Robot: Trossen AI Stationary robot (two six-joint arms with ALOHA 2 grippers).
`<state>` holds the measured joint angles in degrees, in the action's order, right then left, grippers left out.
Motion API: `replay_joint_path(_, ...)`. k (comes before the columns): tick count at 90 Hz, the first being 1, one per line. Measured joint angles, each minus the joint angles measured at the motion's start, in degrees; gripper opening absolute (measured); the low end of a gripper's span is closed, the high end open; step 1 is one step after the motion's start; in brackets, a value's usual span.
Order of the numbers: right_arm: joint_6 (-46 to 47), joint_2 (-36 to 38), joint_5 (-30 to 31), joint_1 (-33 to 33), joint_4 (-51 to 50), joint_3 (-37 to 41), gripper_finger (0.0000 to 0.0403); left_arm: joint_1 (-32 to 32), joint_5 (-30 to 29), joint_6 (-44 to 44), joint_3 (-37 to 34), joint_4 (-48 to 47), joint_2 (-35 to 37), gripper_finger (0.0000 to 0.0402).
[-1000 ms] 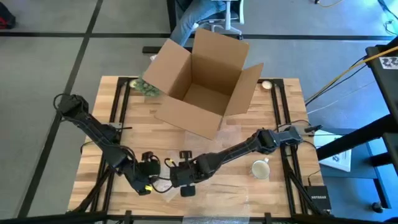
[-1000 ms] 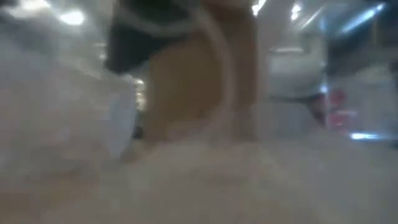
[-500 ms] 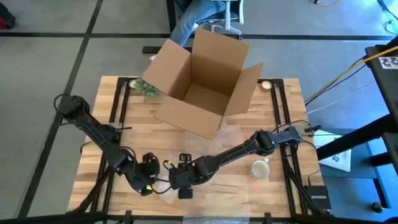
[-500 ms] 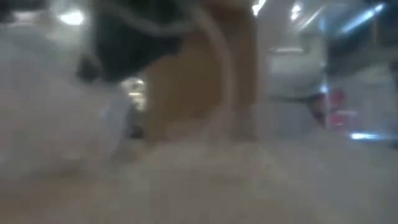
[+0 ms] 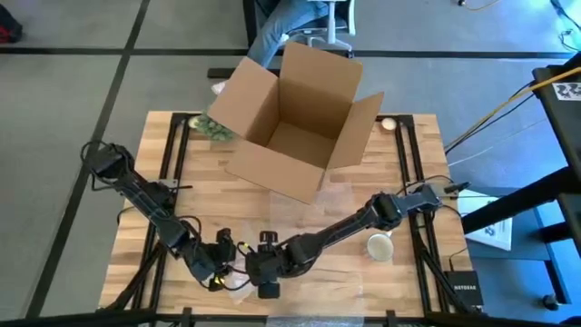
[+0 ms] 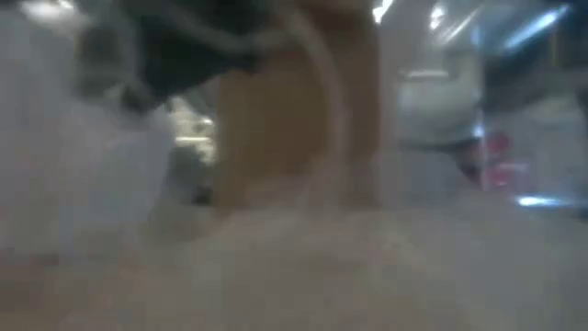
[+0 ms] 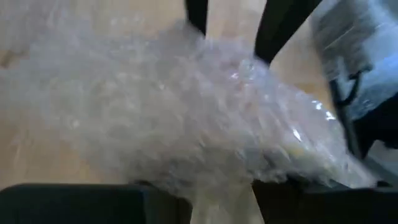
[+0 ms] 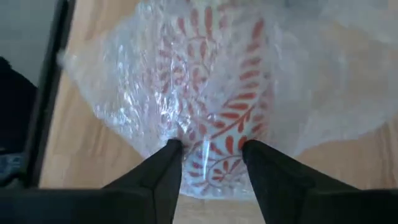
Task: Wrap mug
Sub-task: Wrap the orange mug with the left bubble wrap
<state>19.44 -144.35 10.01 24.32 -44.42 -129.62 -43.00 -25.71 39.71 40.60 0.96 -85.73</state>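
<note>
The table (image 5: 300, 209) carries an open box (image 5: 295, 118) at its far side. Bubble wrap (image 8: 205, 81) covers the patterned mug (image 8: 227, 118) at the near edge. The right gripper (image 8: 211, 162) clamps wrap and mug. The left gripper (image 5: 222, 263) sits just beside; its finger state cannot be determined. A second mug (image 5: 379, 245) stands to the right.

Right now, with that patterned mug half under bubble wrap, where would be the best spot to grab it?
Probably around the body of the red-leaf mug, through the bubble wrap, coming from the open side where the right gripper already straddles it. The rounded wall fits between two fingers; the handle is hidden, so it is no option.
</note>
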Motion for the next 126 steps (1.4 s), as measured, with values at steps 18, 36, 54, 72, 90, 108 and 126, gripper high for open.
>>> replay_joint_path(18,-0.6,-3.3,-1.4,-0.2,8.0,0.5,0.0159,0.8,0.0,-1.1,3.8,-1.1,0.2,0.0120)
replay_joint_path(36,-0.5,-3.4,2.2,-0.6,8.4,0.3,0.0159,1.3,3.6,2.2,4.7,-7.3,0.4,0.0120)
replay_joint_path(54,-1.7,-0.4,3.0,-0.9,1.3,-0.8,0.0159,1.3,4.7,3.2,4.7,-9.7,0.3,0.0120)
replay_joint_path(72,-1.9,2.7,0.1,-0.4,-8.1,-4.1,0.0159,0.4,4.5,3.3,4.6,-10.2,0.3,0.0120)
replay_joint_path(90,-1.7,4.5,-0.2,-0.4,-7.3,-4.8,0.0159,0.3,4.0,3.4,4.5,-10.5,0.2,0.0120)
replay_joint_path(108,-3.0,4.6,2.6,-0.3,-1.8,-4.7,0.0159,0.1,3.8,0.4,4.5,-10.5,0.2,0.0120)
replay_joint_path(126,-4.8,4.6,4.9,-0.7,1.8,-4.7,0.0159,0.9,-0.4,-7.9,4.4,-11.0,0.1,0.0120)
